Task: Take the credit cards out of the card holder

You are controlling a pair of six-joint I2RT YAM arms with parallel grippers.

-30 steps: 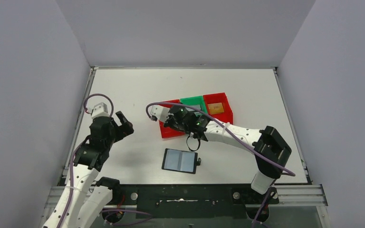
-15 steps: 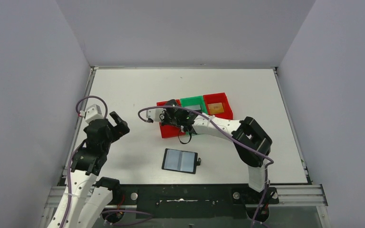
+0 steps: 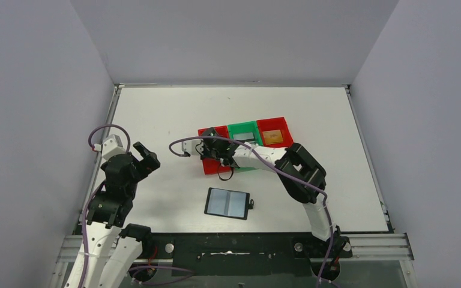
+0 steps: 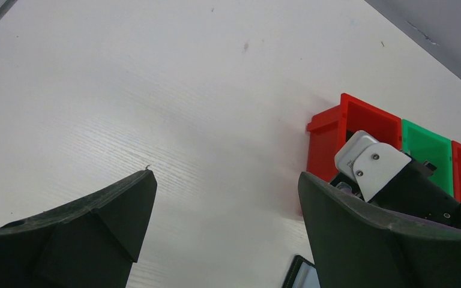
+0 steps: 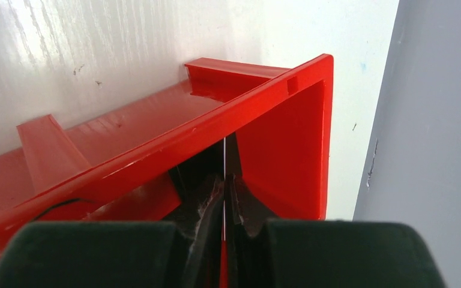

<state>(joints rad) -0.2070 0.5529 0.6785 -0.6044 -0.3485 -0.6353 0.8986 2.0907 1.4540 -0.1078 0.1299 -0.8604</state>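
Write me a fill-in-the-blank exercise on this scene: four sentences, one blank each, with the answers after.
1. The card holder is not folded shut; it lies ___ on the table.
2. The right tool pinches a thin card inside a bin coloured ___.
3. The left tool, its jaws wide apart, holds ___.
4. The middle bin of the three is ___.

Missing words: open; red; nothing; green.

Left arm [image 3: 109,195]: we hold it folded at the left side, wrist raised.
Left gripper [image 4: 225,180]: our jaws stand wide apart, gripping nothing.
Right arm [image 3: 263,160]: we reach it leftward, elbow sharply bent.
Right gripper [image 5: 223,183]: our fingers pinch a thin card [image 5: 224,157].
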